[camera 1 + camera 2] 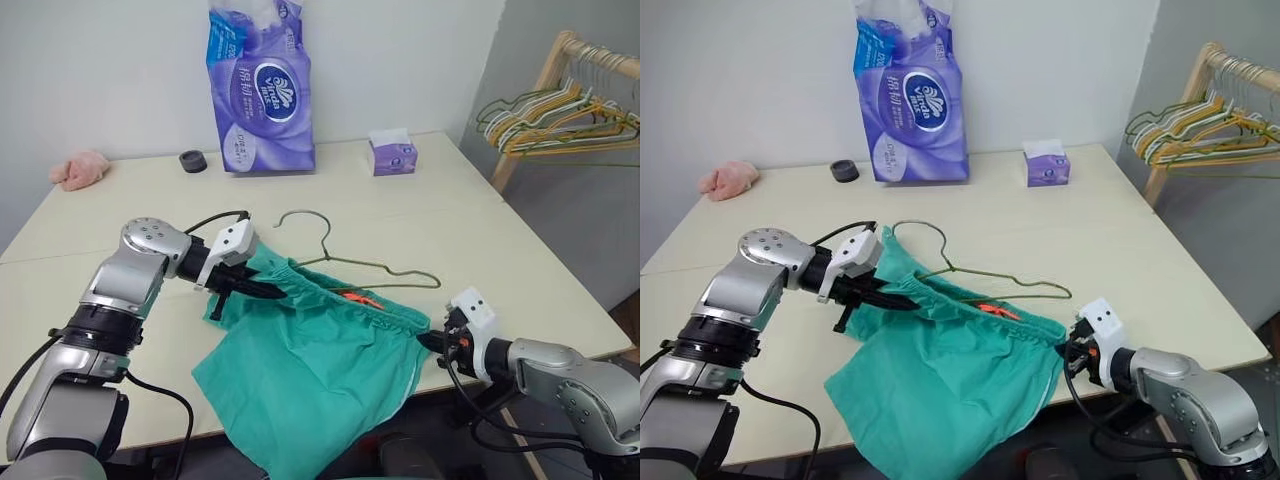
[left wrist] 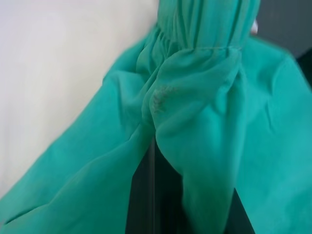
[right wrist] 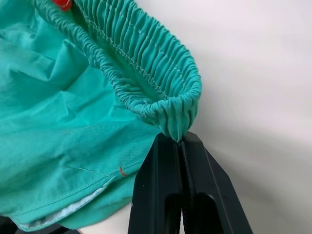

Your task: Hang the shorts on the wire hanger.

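Observation:
The teal-green shorts (image 1: pixel 310 365) lie at the table's front, their legs drooping over the edge. My left gripper (image 1: pixel 276 292) is shut on the left end of the gathered waistband. My right gripper (image 1: pixel 423 341) is shut on the waistband's right end, and in the right wrist view its black fingers (image 3: pixel 161 187) pinch the elastic fold (image 3: pixel 178 124). Between the two grippers the waistband is stretched and slightly open, with an orange tag inside. The olive wire hanger (image 1: pixel 345 262) has its left end tucked into the waistband, its hook (image 1: pixel 300 214) pointing away from me. Teal fabric (image 2: pixel 195 122) drapes over my left fingers.
At the table's back stand a tall purple tissue pack (image 1: pixel 262 90), a small purple tissue box (image 1: pixel 392 156) and a black ring (image 1: pixel 193 161). A pink fluffy cloth (image 1: pixel 80 170) lies at the far left. A wooden rack with bunched hangers (image 1: pixel 560 115) stands beyond the table's right side.

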Controlling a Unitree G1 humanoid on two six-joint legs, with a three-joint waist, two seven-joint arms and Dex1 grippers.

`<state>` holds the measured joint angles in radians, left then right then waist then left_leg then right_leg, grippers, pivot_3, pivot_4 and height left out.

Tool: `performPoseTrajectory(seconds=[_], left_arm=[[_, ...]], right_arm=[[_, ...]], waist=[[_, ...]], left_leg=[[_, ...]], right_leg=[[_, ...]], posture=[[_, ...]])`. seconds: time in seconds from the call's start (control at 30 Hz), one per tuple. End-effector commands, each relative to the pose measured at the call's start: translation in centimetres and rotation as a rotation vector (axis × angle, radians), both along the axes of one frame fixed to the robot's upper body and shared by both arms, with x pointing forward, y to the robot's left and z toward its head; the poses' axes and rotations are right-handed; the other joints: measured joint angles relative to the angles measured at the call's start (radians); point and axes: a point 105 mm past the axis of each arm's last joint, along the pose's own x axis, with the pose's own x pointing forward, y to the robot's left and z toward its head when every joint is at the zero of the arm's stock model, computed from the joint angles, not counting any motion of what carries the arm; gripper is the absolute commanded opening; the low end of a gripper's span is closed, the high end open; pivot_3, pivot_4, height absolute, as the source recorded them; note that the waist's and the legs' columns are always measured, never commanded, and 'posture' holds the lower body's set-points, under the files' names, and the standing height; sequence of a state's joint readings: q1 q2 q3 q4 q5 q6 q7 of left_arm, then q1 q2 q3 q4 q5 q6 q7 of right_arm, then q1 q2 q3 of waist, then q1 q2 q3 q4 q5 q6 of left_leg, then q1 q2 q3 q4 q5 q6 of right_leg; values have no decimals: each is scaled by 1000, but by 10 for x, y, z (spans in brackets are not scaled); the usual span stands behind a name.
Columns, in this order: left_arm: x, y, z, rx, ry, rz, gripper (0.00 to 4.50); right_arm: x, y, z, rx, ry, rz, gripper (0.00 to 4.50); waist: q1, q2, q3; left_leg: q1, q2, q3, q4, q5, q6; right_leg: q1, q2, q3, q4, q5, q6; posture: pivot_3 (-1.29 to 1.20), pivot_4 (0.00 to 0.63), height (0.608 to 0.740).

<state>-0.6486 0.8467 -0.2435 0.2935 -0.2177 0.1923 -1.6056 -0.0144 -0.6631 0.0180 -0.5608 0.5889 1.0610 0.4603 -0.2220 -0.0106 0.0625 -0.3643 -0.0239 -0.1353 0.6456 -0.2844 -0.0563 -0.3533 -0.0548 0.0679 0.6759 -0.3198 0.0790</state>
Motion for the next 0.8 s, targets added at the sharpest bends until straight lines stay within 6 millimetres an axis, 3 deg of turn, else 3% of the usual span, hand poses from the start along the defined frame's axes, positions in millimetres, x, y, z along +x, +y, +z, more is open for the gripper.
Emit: performPoseTrajectory(seconds=[0.03,0.3,0.5,0.8], left_arm=[[2,11,-5,70,-33,-1,0],[2,20,-16,137,-33,-10,0],[17,23,-19,160,-106,47,0],[26,-3,-21,107,-176,49,0]], right_arm=[[6,-5,15,-35,-82,16,50],[1,-9,24,-79,-114,58,50],[-4,-13,38,-205,-182,176,50],[18,18,62,-300,-336,327,50]], waist=[[1,0,0],[2,0,0],[2,0,0],[-3,0,0]], left_leg=[[0,0,0,0,0,0],[0,0,0,0,0,0],[0,0,0,0,0,0],[0,1,0,0,0,0]], right_leg=[[0,0,0,0,0,0],[0,0,0,-1,0,0],[1,0,-1,-2,0,0],[0,0,-1,-2,0,1]], posture=[[-253,29,740],[-263,32,740],[-272,36,740],[-288,37,740]])
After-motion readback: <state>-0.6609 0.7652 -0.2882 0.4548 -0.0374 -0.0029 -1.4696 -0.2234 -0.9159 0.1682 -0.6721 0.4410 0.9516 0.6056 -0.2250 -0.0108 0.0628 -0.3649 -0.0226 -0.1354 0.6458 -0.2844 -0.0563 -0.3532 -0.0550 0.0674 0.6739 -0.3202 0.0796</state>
